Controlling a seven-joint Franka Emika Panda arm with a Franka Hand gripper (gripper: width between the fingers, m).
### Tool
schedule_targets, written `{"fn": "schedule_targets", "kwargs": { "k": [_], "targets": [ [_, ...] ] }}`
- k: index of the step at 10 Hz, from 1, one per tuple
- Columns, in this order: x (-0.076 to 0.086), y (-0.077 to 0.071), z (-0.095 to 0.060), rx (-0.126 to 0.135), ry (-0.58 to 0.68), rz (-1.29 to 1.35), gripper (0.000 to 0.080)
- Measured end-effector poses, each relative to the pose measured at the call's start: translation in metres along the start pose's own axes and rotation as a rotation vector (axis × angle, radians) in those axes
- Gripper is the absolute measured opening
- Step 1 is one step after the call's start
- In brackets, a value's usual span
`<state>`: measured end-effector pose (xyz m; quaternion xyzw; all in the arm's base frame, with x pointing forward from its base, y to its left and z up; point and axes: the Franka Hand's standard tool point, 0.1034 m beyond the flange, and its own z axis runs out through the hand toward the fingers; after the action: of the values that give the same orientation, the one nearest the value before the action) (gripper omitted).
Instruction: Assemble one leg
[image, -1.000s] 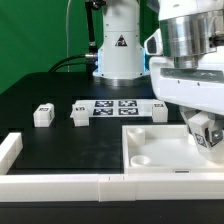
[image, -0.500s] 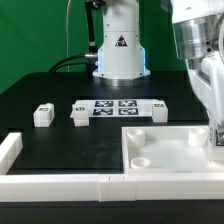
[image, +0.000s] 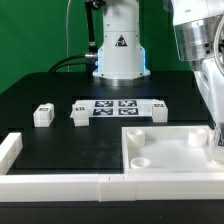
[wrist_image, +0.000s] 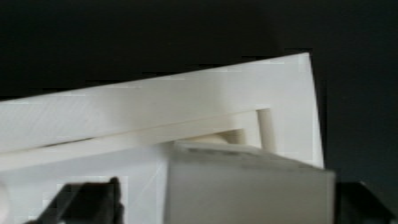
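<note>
Far on the exterior view's left sits a white L-shaped fence piece (image: 9, 148), w/ a long white rail (image: 60, 183) along the front edge. Next comes a small leg (image: 41, 115). A second leg (image: 80, 113) sits just beside one end of the marker board (image: 115, 107), and a third leg (image: 159, 110) just beside the other end. Right of those lies the white panel (image: 175, 150), its round sockets (image: 143, 158) facing up. The gripper (image: 217, 136) hangs at the panel's right side, mostly cut off by the frame.

Wrist view shows two dark fingers (wrist_image: 86, 200) and a chunky white block (wrist_image: 249, 185) close under the cam, over a panel corner. It's prob a leg, but no tag shows, and the jaws are opening, not clamped on it.

Risks, imo: if the block is held off-centre it could tilt & jam at the corner, or slip under pressure. The fingers could also clip the panel rim and shove the panel.
</note>
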<state>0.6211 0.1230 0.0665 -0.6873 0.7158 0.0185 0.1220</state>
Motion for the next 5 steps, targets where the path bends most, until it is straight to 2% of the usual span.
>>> {"fn": "schedule_targets", "kwargs": {
  "k": [1,3,5],
  "targets": [
    [0.0018,-0.0004,-0.0003,0.001,0.001,-0.123,0.0623],
    [-0.0007,0.0012,0.0005,-0.009,0.008,-0.361,0.0648],
    [-0.0080,0.0038,0.0012,-0.045,0.025,-0.628,0.0649]
  ]
}}
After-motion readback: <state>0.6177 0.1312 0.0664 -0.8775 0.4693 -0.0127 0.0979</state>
